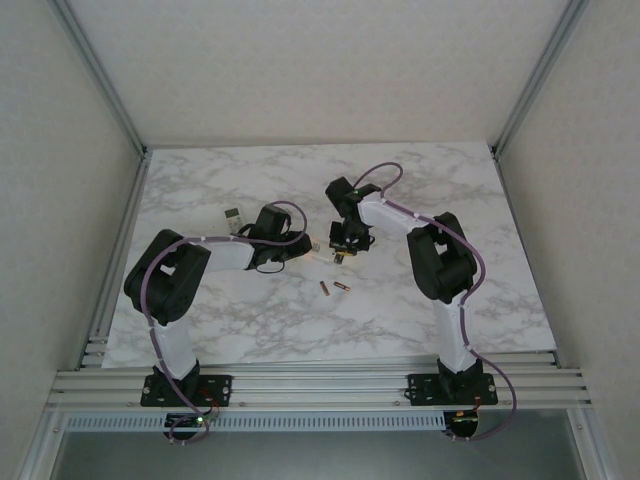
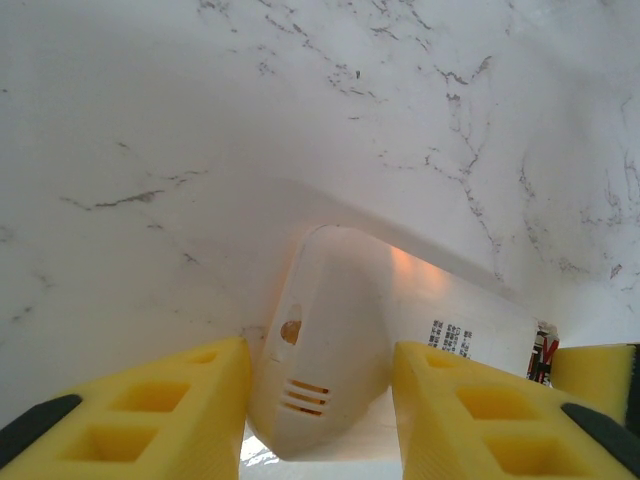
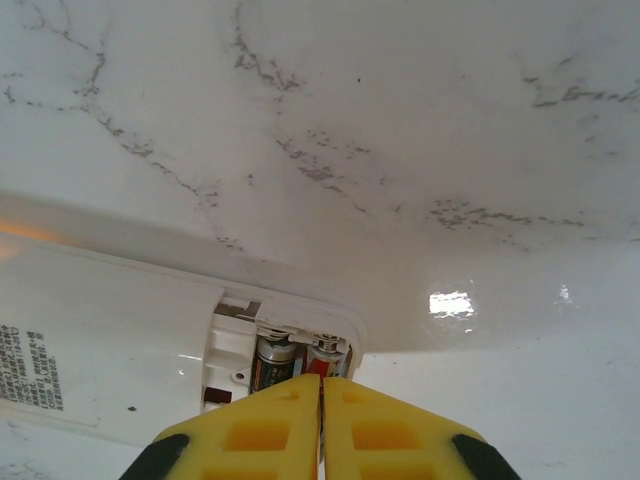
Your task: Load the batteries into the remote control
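The white remote control (image 2: 340, 300) lies on the marble table with its back up and its battery bay uncovered. My left gripper (image 2: 318, 352) is shut on the remote's rounded end, one yellow finger on each side. Two batteries (image 3: 272, 362) (image 3: 327, 358) sit side by side in the open bay at the remote's (image 3: 120, 330) other end. Directly over them, my right gripper (image 3: 320, 388) is shut, pads pressed together with nothing between them. From above, the left gripper (image 1: 303, 245) and right gripper (image 1: 343, 252) face each other mid-table. Two loose batteries (image 1: 324, 290) (image 1: 343, 287) lie nearer the arms.
A small pale rectangular piece (image 1: 233, 218) lies behind the left arm's wrist. The marble table (image 1: 450, 190) is walled by metal frame rails at the left, right and near edges. The right gripper's yellow finger (image 2: 590, 370) shows at the remote's far end in the left wrist view.
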Robot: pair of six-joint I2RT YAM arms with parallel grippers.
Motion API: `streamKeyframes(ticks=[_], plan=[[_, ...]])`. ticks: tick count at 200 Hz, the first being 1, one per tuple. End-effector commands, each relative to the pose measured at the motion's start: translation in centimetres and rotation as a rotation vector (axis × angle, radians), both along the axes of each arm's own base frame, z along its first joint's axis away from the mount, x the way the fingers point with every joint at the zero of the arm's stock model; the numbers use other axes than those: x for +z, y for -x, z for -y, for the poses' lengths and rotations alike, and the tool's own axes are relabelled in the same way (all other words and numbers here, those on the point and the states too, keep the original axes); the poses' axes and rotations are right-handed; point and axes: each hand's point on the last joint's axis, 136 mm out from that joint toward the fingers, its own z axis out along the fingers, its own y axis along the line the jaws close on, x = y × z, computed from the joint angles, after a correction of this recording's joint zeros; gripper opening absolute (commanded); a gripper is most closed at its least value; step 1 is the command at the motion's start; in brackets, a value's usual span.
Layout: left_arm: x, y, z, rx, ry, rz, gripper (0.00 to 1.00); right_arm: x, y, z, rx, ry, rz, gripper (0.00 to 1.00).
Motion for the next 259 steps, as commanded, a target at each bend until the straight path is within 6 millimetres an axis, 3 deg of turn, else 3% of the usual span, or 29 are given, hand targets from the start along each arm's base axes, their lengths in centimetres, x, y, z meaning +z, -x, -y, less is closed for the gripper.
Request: streamKeyframes(ticks=[1, 26, 44, 59, 79, 91, 101, 113, 124, 142, 157, 170, 202, 222, 259], plan=[[-0.6, 2.0, 1.0, -0.049, 0.000, -0.067, 0.40, -2.9, 2.1, 0.4, -0.002, 0.047, -0.079, 0.08], [-0.8, 2.1, 1.0, -0.048, 0.003, -0.070, 0.40, -5.0, 4.0, 0.4, 0.012, 0.077, -0.124, 0.07], [-0.9, 2.2, 0.9, -0.047, 0.001, -0.071, 0.40, -4.8, 4.3, 0.3, 0.015, 0.067, -0.129, 0.07], [-0.7, 2.2, 0.8, -0.048, 0.001, -0.067, 0.40, -2.3, 3.3, 0.0, 0.019, 0.039, -0.079, 0.08], [-0.3, 2.1, 0.6, -0.037, -0.006, -0.055, 0.42, 3.0, 1.1, -0.6, 0.024, -0.019, 0.039, 0.13], [0.4, 1.9, 0.3, -0.024, -0.014, -0.036, 0.50, 5.9, 0.0, -0.5, 0.034, -0.034, 0.114, 0.17], [1.1, 1.6, -0.1, -0.010, -0.026, -0.017, 0.59, 7.7, -0.6, 0.4, 0.043, -0.009, 0.179, 0.20], [2.1, 1.4, -0.8, 0.009, -0.048, 0.012, 0.70, 8.9, -1.1, 2.8, 0.029, 0.066, 0.247, 0.24], [3.1, 1.2, -1.3, 0.023, -0.065, 0.040, 0.78, 9.4, -1.4, 5.3, 0.015, 0.116, 0.295, 0.39], [4.9, 1.2, -1.9, 0.031, -0.080, 0.081, 0.85, 8.6, -1.2, 10.5, -0.041, 0.215, 0.310, 0.60], [6.5, 1.4, -2.2, 0.030, -0.079, 0.118, 0.87, 7.7, -0.7, 14.9, -0.146, 0.274, 0.262, 0.66], [7.8, 1.6, -2.2, 0.023, -0.076, 0.153, 0.89, 6.5, 0.0, 17.0, -0.263, 0.231, 0.198, 0.71], [9.6, 1.7, -2.3, 0.016, -0.074, 0.198, 0.93, 3.2, 0.4, 16.5, -0.404, 0.083, 0.095, 0.98], [9.3, 1.7, -2.4, 0.012, -0.084, 0.191, 0.95, 1.5, 0.3, 15.8, -0.425, 0.058, 0.046, 0.99], [9.3, 1.9, -2.6, 0.021, -0.080, 0.196, 0.99, -0.8, 0.4, 16.7, -0.442, 0.140, -0.004, 0.92]])
